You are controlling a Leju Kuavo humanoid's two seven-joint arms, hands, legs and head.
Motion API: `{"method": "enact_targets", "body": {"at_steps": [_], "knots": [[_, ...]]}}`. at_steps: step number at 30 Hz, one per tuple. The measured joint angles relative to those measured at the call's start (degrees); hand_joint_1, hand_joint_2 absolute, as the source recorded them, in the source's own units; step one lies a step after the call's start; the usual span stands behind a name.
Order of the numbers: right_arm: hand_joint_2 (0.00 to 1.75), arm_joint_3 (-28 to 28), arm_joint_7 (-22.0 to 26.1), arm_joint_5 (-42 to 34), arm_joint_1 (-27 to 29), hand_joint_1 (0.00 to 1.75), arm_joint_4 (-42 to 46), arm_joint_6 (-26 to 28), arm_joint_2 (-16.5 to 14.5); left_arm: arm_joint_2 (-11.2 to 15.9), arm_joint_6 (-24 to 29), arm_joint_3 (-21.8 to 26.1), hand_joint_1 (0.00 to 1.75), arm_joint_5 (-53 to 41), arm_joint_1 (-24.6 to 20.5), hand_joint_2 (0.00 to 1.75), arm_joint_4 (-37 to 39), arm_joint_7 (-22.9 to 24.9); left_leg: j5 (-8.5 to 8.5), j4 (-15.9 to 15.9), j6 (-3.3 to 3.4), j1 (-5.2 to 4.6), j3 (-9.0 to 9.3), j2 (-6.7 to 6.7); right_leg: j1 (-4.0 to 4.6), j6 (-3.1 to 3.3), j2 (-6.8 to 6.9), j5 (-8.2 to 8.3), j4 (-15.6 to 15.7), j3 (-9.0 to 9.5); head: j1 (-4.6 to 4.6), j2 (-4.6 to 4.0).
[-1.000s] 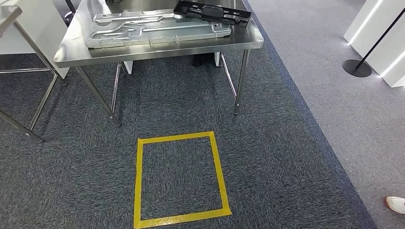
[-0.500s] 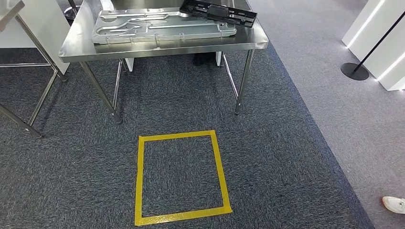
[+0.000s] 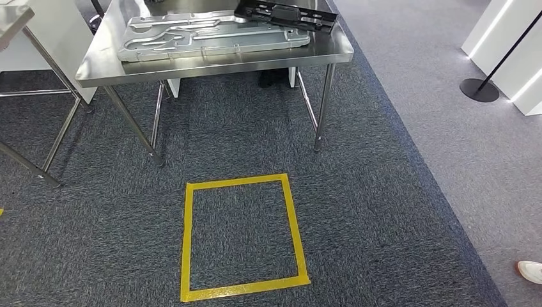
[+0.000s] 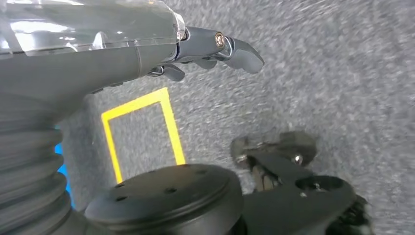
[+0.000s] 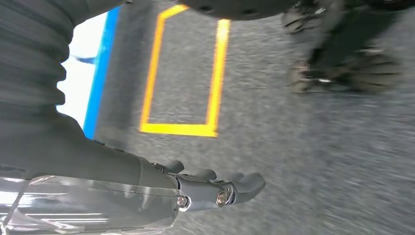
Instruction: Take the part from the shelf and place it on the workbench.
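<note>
Part-free, both hands hang over grey carpet: left hand (image 4: pixel 195 49) and right hand (image 5: pixel 205 188) each have fingers loosely extended, holding nothing. Beyond a yellow tape square (image 3: pixel 243 236), the steel desk (image 3: pixel 211 64) carries a silver plate (image 3: pixel 211 35) and a black part (image 3: pixel 284 14).

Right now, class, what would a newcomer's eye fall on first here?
First the yellow tape square on the dark carpet, low in the head view. Beyond it stands a steel table bearing a large silver metal plate, with a black bracket lying across the plate's far right corner.
</note>
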State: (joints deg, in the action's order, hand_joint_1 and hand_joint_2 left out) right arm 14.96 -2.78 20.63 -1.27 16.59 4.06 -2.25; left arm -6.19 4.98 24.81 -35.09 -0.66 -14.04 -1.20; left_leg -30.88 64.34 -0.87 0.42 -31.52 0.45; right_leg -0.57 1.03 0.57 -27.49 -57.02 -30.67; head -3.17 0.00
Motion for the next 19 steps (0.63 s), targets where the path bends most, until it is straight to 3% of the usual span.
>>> {"method": "enact_targets", "body": {"at_steps": [2,3,5,7,8,10,11,12,13,14,16,18,19], "knots": [[0.44,-1.11,0.27,-1.59,-0.17,0.0,1.56,-0.2,0.02,0.38,-0.41,-1.61,0.0,2.77,1.32,0.0,0.01,0.07,1.84,-6.43,0.64,-0.22,3.01,0.03,0.17,-0.52,-0.04,0.07,-0.16,-0.16,-0.01,0.0],[0.0,-1.68,0.38,-2.4,-0.16,0.0,2.19,-0.35,0.05,0.6,-0.62,-2.49,0.0,4.18,1.85,0.0,0.01,0.08,1.77,-7.58,0.93,-0.36,3.37,0.0,0.22,-0.87,0.01,0.15,-0.21,-0.35,-0.01,0.0],[0.0,-2.8,0.55,-4.14,0.05,0.0,3.06,-0.79,0.16,0.95,-0.99,-4.34,0.0,7.12,2.64,0.0,-0.05,0.09,1.85,-7.98,1.47,-0.37,3.28,-0.07,0.28,-1.61,0.14,0.28,-0.15,-0.53,-0.01,0.0],[0.0,-3.88,0.68,-5.92,0.77,0.0,3.43,-1.1,0.34,1.24,-1.35,-6.32,0.0,10.01,3.3,0.0,-0.37,0.19,2.23,-8.51,2.13,-0.08,3.43,0.06,0.26,-2.16,-0.04,-0.88,-1.49,-1.01,0.0,0.0],[0.0,-4.41,0.78,-6.74,1.37,0.0,3.51,-1.23,0.44,1.42,-1.55,-7.27,0.0,11.36,3.56,0.0,-0.7,0.28,2.41,-8.76,2.4,0.08,3.51,0.2,0.23,-2.36,-0.18,-2.37,-3.75,-1.97,0.0,0.0],[0.0,-5.45,1.01,-8.35,3.08,0.0,3.36,-1.56,0.52,1.8,-1.88,-9.18,0.0,14.06,3.87,0.0,-1.88,0.51,2.49,-8.77,2.62,0.01,3.37,0.38,0.08,-2.6,-0.35,-6.27,-11.36,-5.45,0.0,0.0],[0.0,-5.92,1.1,-9.07,4.1,0.0,3.11,-1.76,0.57,2.02,-2.04,-10.02,0.0,15.3,3.94,0.0,-2.65,0.62,2.49,-8.73,2.63,-0.03,3.31,0.41,0.0,-2.72,-0.36,-7.51,-14.88,-7.12,0.0,0.0],[0.0,-6.36,1.16,-9.77,5.19,0.0,2.7,-1.91,0.63,2.26,-2.19,-10.83,0.0,16.49,3.89,0.0,-3.6,0.68,2.47,-8.69,2.62,-0.05,3.3,0.41,-0.09,-2.81,-0.36,-7.68,-16.72,-8.03,0.0,0.0],[0.0,-6.75,1.21,-10.4,6.31,0.0,2.16,-2.02,0.72,2.5,-2.33,-11.55,0.0,17.57,3.7,0.0,-4.67,0.7,2.41,-8.63,2.57,-0.05,3.33,0.35,-0.2,-2.86,-0.36,-6.64,-16.16,-7.81,0.0,0.0],[0.0,-7.13,1.24,-10.98,7.39,0.0,1.57,-2.1,0.84,2.72,-2.48,-12.22,0.0,18.59,3.37,0.0,-5.81,0.72,2.3,-8.53,2.45,-0.03,3.43,0.26,-0.31,-2.87,-0.34,-4.71,-13.3,-6.47,0.0,0.0],[0.0,-7.93,1.33,-12.14,9.34,0.0,0.41,-2.22,1.03,3.03,-2.76,-13.62,0.0,20.61,2.57,0.0,-8.12,0.72,1.86,-8.11,1.92,-0.1,3.49,0.11,-0.38,-2.65,-0.31,-1.15,-5.27,-2.65,0.0,0.0],[0.87,-8.87,1.54,-13.46,10.75,0.0,-0.36,-2.48,1.16,3.42,-3.1,-15.19,0.0,22.83,2.09,0.0,-9.96,0.74,1.37,-7.73,1.24,-0.27,3.39,0.16,-0.25,-2.01,-0.44,-0.22,-1.34,-0.83,0.0,0.0],[1.16,-9.14,1.59,-13.83,11.05,0.0,-0.54,-2.58,1.19,3.55,-3.18,-15.61,0.0,23.43,2.02,0.0,-10.37,0.75,1.24,-7.64,1.05,-0.37,3.29,0.2,-0.16,-1.79,-0.5,-0.41,-1.21,-0.79,0.0,0.0]]}}
